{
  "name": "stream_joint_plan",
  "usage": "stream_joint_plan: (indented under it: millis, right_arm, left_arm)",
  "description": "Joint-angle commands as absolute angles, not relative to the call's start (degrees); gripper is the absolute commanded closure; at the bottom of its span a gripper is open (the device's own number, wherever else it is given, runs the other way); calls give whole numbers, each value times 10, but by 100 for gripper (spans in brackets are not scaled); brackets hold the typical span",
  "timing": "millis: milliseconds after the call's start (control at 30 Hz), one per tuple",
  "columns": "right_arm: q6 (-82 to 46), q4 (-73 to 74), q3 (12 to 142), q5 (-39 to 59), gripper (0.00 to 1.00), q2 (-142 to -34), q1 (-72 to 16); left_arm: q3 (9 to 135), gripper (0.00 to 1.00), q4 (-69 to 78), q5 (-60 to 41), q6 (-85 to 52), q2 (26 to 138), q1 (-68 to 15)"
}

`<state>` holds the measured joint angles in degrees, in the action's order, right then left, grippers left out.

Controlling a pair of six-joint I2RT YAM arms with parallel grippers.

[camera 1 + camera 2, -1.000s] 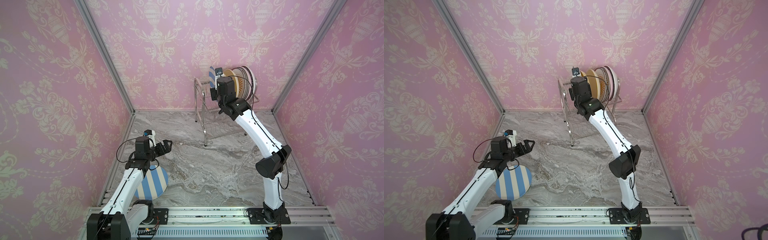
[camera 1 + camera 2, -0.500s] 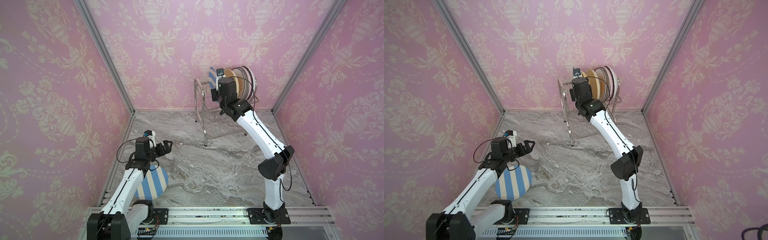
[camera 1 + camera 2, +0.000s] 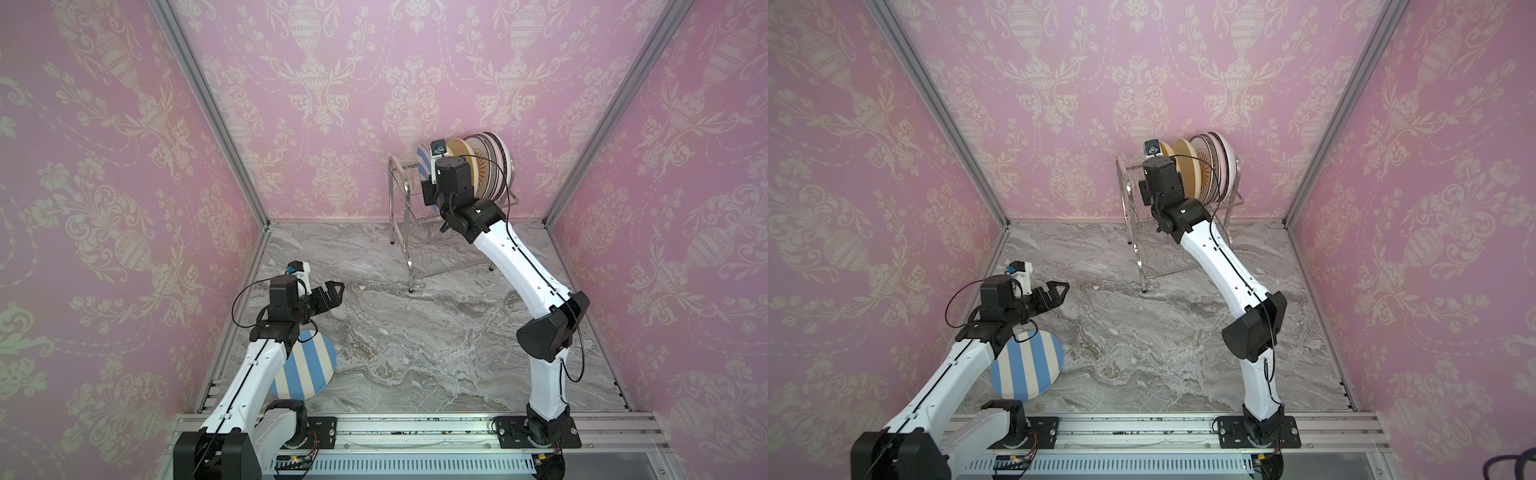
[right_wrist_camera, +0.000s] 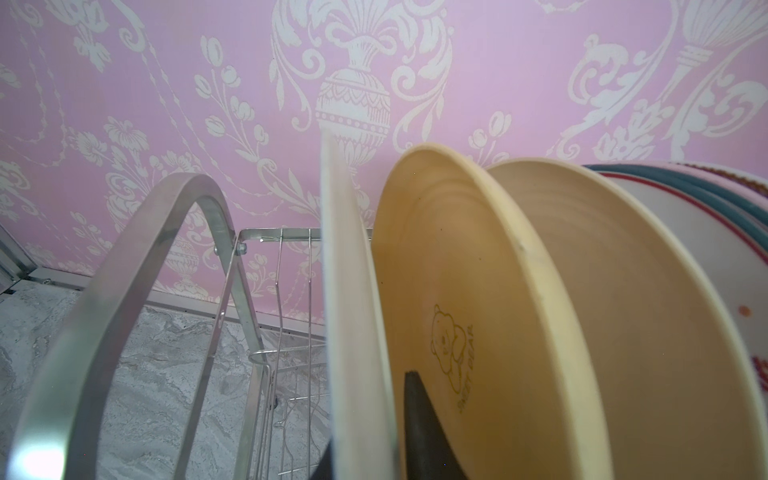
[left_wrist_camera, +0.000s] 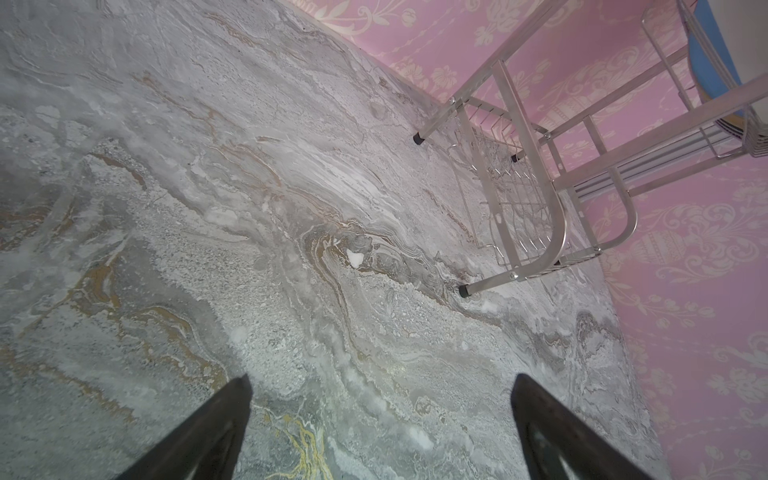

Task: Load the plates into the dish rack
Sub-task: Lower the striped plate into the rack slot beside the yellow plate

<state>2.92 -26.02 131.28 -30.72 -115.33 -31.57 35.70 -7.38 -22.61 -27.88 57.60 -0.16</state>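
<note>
The steel dish rack [image 3: 399, 199] [image 3: 1125, 195] stands at the back of the marble table. Several plates stand on edge in its upper tier, among them a yellow one [image 4: 457, 291], a beige one [image 4: 623, 311] and an orange sunburst one [image 3: 482, 170]. My right gripper [image 4: 365, 415] straddles the rim of a blue-and-cream striped plate [image 4: 349, 291] [image 3: 423, 162] standing at the row's left end. A thin sliver shows between one finger [image 4: 419, 424] and the plate, so the grip is unclear. A second striped plate [image 3: 305, 365] [image 3: 1027, 365] lies flat at front left, partly under my left arm. My left gripper [image 3: 332, 289] [image 5: 382, 378] hovers open and empty.
The rack's lower wire tier [image 5: 511, 195] holds nothing and its black-capped feet [image 5: 464, 291] rest on the table. Pink patterned walls with aluminium corner posts [image 3: 216, 124] close in three sides. The arms' base rail [image 3: 415, 432] runs along the front edge.
My right arm has shifted only slightly at the rack, with the striped plate still between its fingers. The left arm and the plate on the table have not moved.
</note>
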Motion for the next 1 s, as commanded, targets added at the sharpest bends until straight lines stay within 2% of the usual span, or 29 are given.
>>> stream_joint_plan:
  millis: [0, 967]
  right_arm:
    - [23, -265, 1312, -305, 80, -1130, -314]
    - [61, -275, 1357, -345, 70, -1127, -313]
  left_arm:
    - [350, 1, -81, -237, -267, 568, 3]
    - [349, 1, -73, -242, -272, 569, 4]
